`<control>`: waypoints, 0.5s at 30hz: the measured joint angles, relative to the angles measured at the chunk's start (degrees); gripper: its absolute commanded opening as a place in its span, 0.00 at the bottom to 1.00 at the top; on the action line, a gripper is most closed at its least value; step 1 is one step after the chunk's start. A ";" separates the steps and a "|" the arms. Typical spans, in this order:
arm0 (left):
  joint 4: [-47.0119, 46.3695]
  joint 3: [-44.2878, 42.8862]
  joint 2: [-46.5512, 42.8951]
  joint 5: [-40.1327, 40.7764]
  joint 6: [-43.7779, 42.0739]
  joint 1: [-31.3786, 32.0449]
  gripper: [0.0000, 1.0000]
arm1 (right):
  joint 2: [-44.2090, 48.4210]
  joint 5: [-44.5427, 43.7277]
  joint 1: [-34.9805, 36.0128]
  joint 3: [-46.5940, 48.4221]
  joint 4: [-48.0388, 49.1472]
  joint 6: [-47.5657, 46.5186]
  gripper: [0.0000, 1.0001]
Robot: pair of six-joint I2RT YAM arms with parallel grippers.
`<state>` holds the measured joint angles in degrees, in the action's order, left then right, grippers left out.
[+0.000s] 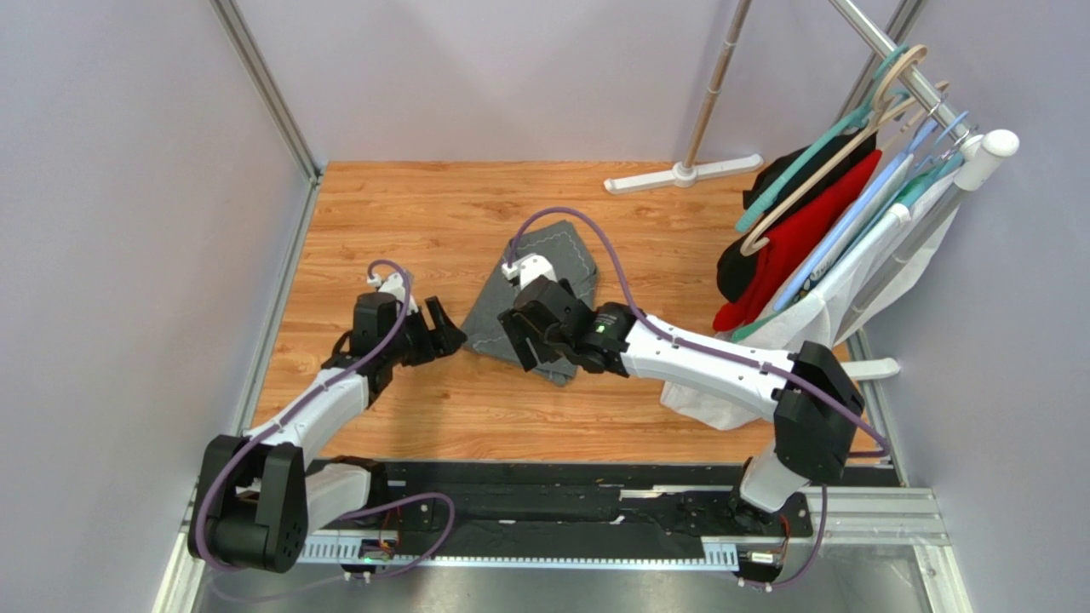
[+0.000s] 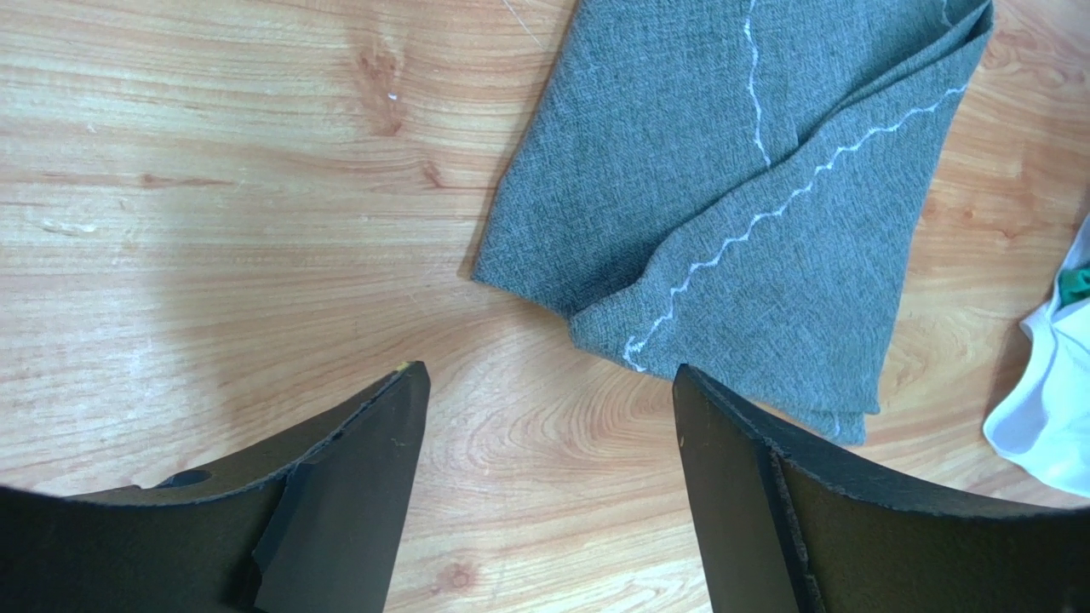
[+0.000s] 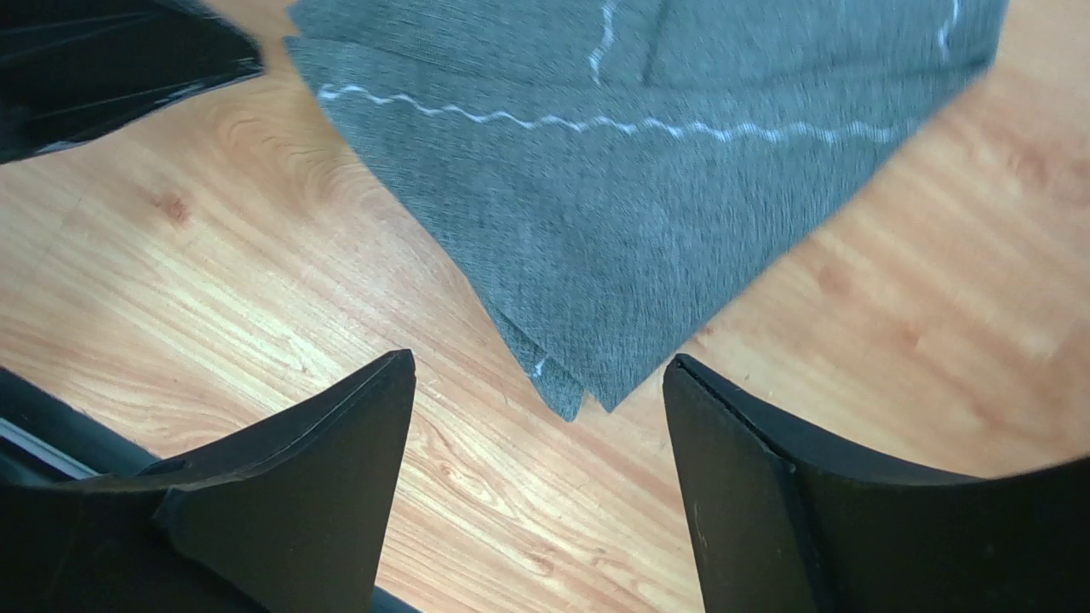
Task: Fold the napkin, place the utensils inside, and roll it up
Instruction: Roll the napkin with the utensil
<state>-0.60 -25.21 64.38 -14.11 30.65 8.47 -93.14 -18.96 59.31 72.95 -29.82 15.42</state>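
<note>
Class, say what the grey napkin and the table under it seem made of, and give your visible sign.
Napkin: probably woven or felt-like cloth, matte; speckled texture, soft folds, pale zigzag stitching.
Table: wood or wood-look laminate, slightly glossy; grain lines, knots, soft sheen.

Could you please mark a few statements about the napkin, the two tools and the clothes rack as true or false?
1. The napkin lies folded on the wooden table. True.
2. The left tool is clamped on a corner of the napkin. False: its jaws stand open over bare wood, apart from the napkin.
3. The right tool is open and holds nothing. True.
4. The napkin is rolled up into a tube. False: it lies flat, folded into layers, with its stitched edge showing.
5. A red garment hangs on the rack at the right side of the table. True.
</note>
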 measured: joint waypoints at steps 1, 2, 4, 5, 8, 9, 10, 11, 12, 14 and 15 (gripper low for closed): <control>-0.04 0.00 0.04 -0.17 -0.13 0.00 0.79 | 0.68 0.00 -0.48 -0.70 -0.22 1.90 0.76; -0.04 0.00 0.04 -0.39 -0.17 0.00 0.79 | 1.14 0.02 -0.96 -1.79 -0.35 3.87 0.76; -0.15 0.07 -0.02 -0.61 -0.13 0.00 0.79 | 1.55 0.09 -1.64 -4.72 -0.17 7.06 0.75; -0.33 0.22 -0.11 -0.66 -0.11 0.00 0.79 | 1.64 0.09 -1.86 -6.75 0.02 8.44 0.74; -0.46 0.52 -0.31 -1.01 -0.09 0.00 0.79 | 1.44 0.20 -1.97 -12.04 -0.81 11.04 0.73; -0.48 0.52 -0.28 -1.09 -0.07 0.00 0.79 | 1.29 0.33 -1.95 -13.16 -1.07 11.47 0.73; -0.50 0.52 -0.26 -1.36 -0.07 0.00 0.79 | 1.16 0.39 -1.88 -13.64 -1.14 11.67 0.73; -0.50 0.52 -0.26 -1.36 -0.07 0.00 0.79 | 1.07 0.33 -1.68 -13.90 -0.87 11.74 0.73; -0.55 0.52 0.07 -1.51 -0.04 0.00 0.79 | 0.98 0.17 -1.49 -13.97 -0.42 11.56 0.73; -0.66 0.52 0.90 -1.75 -0.02 0.00 0.79 | 0.68 -0.22 -0.57 -13.97 1.25 10.25 0.73; -0.66 0.52 1.46 -1.88 0.00 0.00 0.79 | 0.42 -0.57 0.02 -13.97 2.21 9.25 0.73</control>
<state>-1.26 -24.69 65.84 -15.99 30.65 8.47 -92.73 -19.53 59.33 58.98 -27.62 24.67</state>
